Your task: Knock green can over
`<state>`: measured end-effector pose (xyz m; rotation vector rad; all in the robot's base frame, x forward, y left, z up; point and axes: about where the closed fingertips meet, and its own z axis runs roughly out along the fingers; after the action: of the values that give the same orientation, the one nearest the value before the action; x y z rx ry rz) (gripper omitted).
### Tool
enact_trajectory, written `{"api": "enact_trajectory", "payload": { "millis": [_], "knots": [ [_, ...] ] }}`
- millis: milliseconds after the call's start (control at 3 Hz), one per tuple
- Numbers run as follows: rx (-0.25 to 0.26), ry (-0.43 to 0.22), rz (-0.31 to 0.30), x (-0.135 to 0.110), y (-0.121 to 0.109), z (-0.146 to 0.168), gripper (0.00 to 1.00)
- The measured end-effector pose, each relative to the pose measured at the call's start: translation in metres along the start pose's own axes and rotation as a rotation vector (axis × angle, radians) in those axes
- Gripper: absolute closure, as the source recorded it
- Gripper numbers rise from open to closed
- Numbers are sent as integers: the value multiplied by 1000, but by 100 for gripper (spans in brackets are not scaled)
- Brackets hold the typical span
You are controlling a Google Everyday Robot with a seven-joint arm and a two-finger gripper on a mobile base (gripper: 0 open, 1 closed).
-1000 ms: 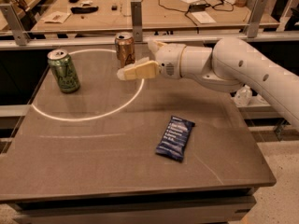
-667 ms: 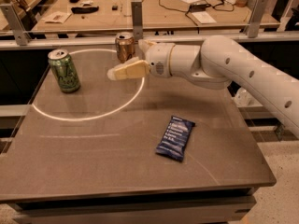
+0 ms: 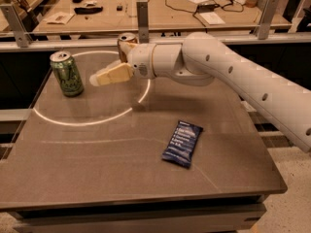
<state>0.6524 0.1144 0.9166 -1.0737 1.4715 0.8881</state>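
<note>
The green can [image 3: 67, 74] stands upright on the counter [image 3: 97, 178], shiny, with a pale label and a silver top, and it hasn't moved. My claw [image 3: 95, 79] has slid nearer and hangs just right of that can, not touching it. The claw is wide open and grips nothing.

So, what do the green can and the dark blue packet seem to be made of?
The green can looks like thin metal, probably aluminium: glossy green side with highlights, silver top. The dark blue packet looks like plastic or foil film: flat, slightly shiny; which one is unclear. The gripper hovers beside the can, not touching it.
</note>
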Motion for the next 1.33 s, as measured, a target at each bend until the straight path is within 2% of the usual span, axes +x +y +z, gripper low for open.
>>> {"api": "enact_trajectory", "payload": {
  "millis": [333, 667, 1000, 1333],
  "knots": [
    [-66, 26, -12, 1, 12, 40, 0],
    [-66, 26, -12, 1, 12, 40, 0],
    [-80, 3, -1, -4, 16, 51, 0],
    [-68, -18, 9, -4, 22, 64, 0]
  ]
}}
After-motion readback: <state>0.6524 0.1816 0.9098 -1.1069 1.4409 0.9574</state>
